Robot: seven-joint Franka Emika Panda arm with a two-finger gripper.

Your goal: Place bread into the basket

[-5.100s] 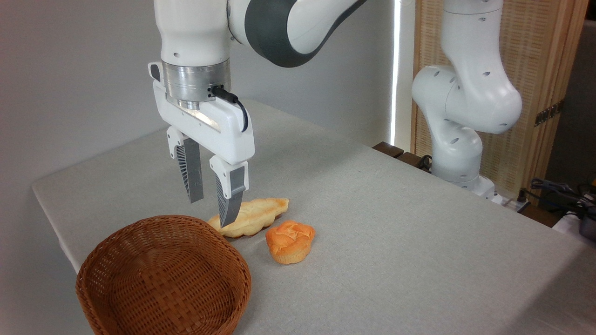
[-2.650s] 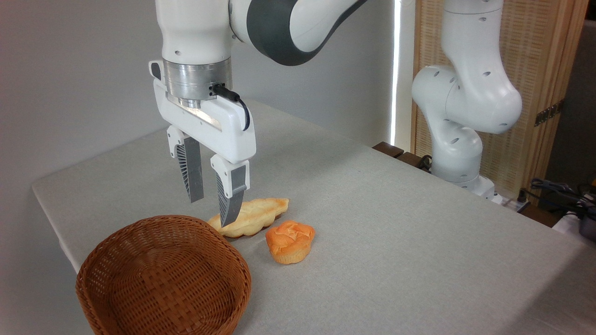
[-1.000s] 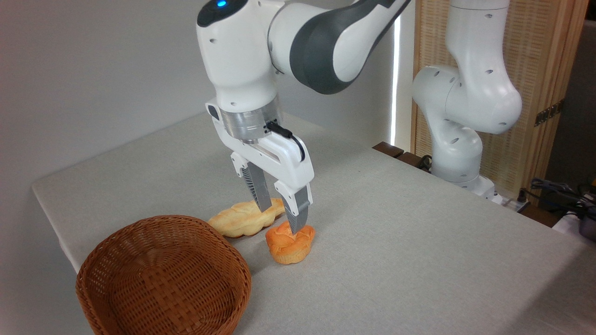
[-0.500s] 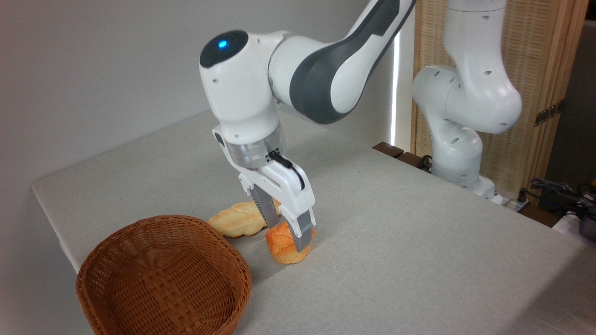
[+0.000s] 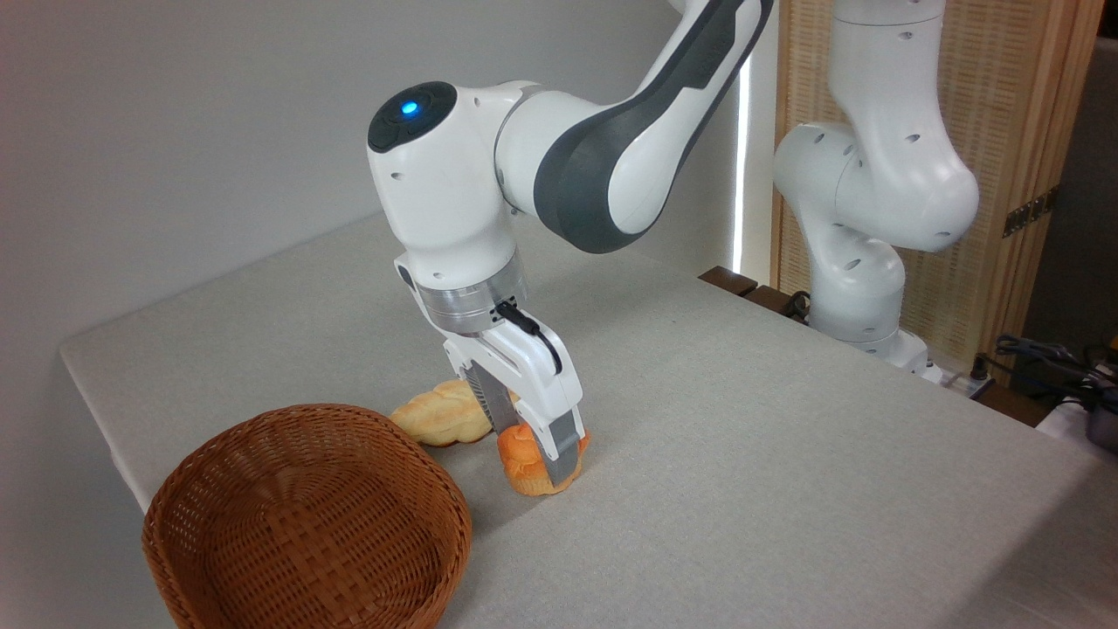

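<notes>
The gripper (image 5: pixel 534 454) is down over the bread (image 5: pixel 522 461), one finger on each side, still open. The bread sits on the table (image 5: pixel 742 454), just right of the basket (image 5: pixel 306 515). A long loaf (image 5: pixel 437 418) lies right behind the basket, close to the bread.

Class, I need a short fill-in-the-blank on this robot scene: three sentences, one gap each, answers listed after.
1. The tool has one finger on each side of the small ____ bun.
2. The wicker basket holds ____ bread.
3. The pale braided loaf lies on the ____, outside the basket.

Answers: orange; no; table
</notes>
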